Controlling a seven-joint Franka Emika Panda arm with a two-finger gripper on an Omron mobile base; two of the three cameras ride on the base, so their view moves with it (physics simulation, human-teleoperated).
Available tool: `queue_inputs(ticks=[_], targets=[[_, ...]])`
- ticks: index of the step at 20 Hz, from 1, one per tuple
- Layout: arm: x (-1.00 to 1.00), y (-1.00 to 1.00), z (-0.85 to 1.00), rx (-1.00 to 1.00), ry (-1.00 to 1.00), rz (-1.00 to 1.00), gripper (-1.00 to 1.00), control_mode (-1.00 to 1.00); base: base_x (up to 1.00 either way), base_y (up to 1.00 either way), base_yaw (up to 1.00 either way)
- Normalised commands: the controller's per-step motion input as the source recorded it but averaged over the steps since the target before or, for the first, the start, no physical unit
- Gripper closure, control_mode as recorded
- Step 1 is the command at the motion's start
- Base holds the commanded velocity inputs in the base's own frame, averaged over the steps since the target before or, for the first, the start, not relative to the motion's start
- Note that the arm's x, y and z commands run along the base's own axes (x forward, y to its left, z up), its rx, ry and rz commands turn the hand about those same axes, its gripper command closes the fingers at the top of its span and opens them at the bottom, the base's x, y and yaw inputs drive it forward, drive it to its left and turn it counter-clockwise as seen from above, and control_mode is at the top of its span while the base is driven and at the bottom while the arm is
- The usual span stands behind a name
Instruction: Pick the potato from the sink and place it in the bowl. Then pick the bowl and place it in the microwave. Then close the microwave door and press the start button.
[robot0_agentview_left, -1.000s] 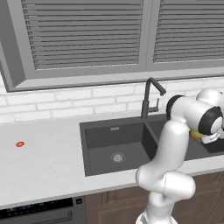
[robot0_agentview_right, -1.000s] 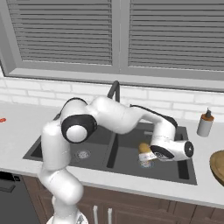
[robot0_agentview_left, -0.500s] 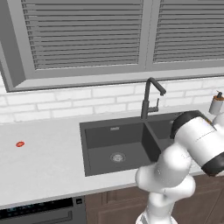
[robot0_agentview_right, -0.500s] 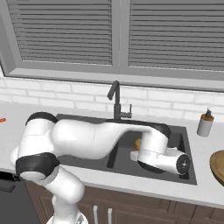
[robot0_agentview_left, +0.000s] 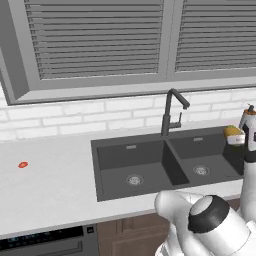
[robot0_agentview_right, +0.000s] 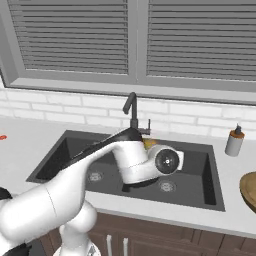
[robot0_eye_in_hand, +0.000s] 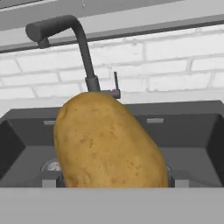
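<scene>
Nearest, grips the potato (robot0_eye_in_hand: 109, 144) in the gripper (robot0_eye_in_hand: 113, 181), jaws spread wide around its sides, dark fingertips (robot0_eye_in_hand: 60, 180) barely peeking out at the lower edges of the yellowish-brown lump. Carries it clear of the floor of the sink (robot0_eye_in_hand: 192, 131), up over the right basin, close to the rim in the left base view (robot0_agentview_left: 233, 133) and tucked just behind the white wrist in the right base view (robot0_agentview_right: 149, 144).

Further back, looks onto the dark grey two-basin sink (robot0_agentview_left: 130, 160) with a round steel drain in each basin, set into the pale tabletop (robot0_agentview_left: 50, 185). Shows the wooden bowl (robot0_agentview_right: 249, 187) at the right edge of the tabletop, well apart from the potato, and a soap bottle (robot0_agentview_right: 233, 141) upright beyond the sink's right corner. Shows a tiny red item (robot0_agentview_left: 22, 164) far out to the left.

Behind the basins, rises into the tall dark faucet (robot0_agentview_left: 170, 112), then white brick wall (robot0_eye_in_hand: 166, 65), then slatted window blinds (robot0_agentview_left: 100, 40).
</scene>
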Motion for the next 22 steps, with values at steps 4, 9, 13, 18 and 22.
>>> queue_inputs(ticks=[4,9,13,18,22], targets=[[-0.16,0.25,0.75,0.00,0.31,-0.16,1.00,-1.00,0.00,0.00,0.00],[-0.36,0.14,0.38,0.02,0.13,-0.07,1.00,-1.00,0.00,0.00,0.00],[-0.24,0.31,0.00,0.00,0.00,0.00,1.00,-1.00,0.00,0.00,0.00],[-0.10,0.42,0.00,0.01,0.00,0.00,1.00,-1.00,0.00,0.00,0.00],[-0.07,0.38,0.00,0.00,0.00,0.00,1.00,-1.00,0.00,0.00,0.00]])
